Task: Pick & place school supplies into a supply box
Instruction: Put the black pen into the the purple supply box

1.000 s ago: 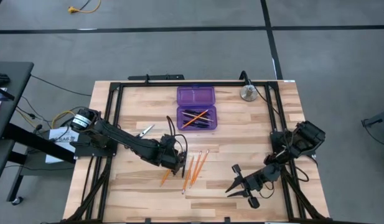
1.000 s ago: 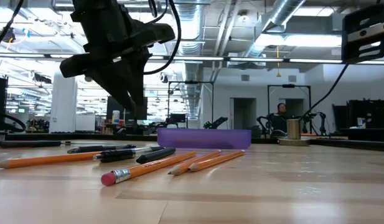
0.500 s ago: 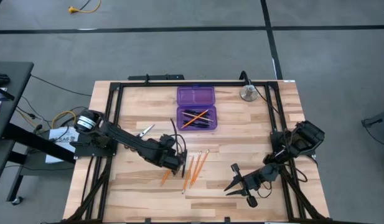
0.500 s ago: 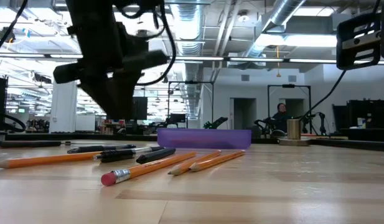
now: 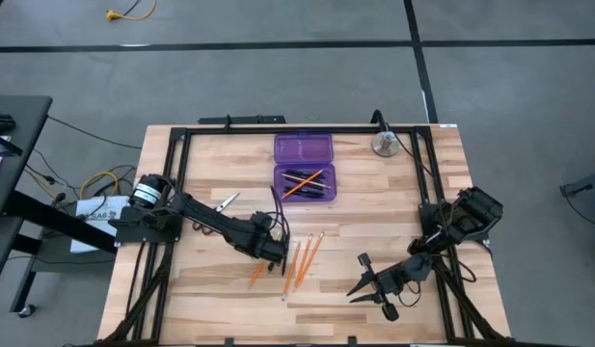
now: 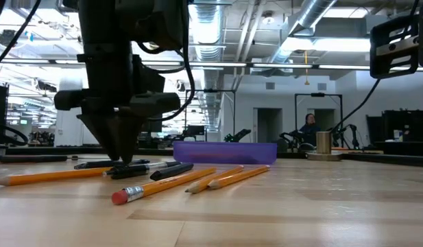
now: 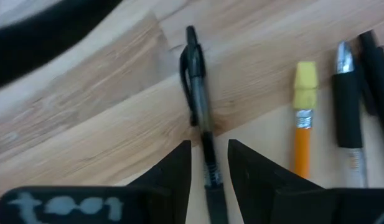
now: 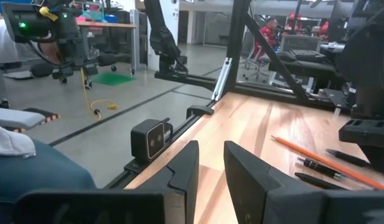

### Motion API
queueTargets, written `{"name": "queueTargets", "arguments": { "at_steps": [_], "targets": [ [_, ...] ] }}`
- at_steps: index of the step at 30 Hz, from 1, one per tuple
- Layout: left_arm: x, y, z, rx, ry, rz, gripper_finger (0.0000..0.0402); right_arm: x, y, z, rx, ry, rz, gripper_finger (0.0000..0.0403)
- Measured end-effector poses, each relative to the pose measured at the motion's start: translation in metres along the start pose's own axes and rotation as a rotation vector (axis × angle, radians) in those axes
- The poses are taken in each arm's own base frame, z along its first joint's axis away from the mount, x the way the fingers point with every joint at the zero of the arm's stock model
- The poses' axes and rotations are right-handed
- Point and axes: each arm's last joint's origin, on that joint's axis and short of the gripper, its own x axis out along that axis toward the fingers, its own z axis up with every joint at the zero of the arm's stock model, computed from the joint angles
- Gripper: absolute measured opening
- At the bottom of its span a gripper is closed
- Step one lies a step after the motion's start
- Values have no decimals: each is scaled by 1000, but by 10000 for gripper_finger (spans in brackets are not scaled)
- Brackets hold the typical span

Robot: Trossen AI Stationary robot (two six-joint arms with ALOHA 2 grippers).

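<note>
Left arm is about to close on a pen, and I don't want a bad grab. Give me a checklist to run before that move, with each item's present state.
1. Black pen lies between the left gripper fingers: ok, the wrist view shows it running through the gap.
2. Fingers open and not yet clamped: ok, a gap shows on each side of the pen.
3. Neighbours outside the grip: ok, the orange pencil and another black pen lie beside the gripper.
4. Fingertips down at table level: ok, in the low view.
5. Purple supply box open to receive: ok, supplies already inside.
6. Right gripper away from the path: ok, near the table's front right.
</note>
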Motion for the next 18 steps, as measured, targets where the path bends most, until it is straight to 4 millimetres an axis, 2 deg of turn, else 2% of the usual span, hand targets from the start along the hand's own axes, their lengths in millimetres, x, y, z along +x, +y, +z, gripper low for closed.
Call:
{"name": "queueTargets", "arguments": {
  "at_steps": [9,18],
  "targets": [
    [0,0,-1,-3,33,-7,97,0,0,0,1,2,0,72],
    [21,-6,-5,-1,94,46,97,0,0,0,15,4,1,72]
  ]
}}
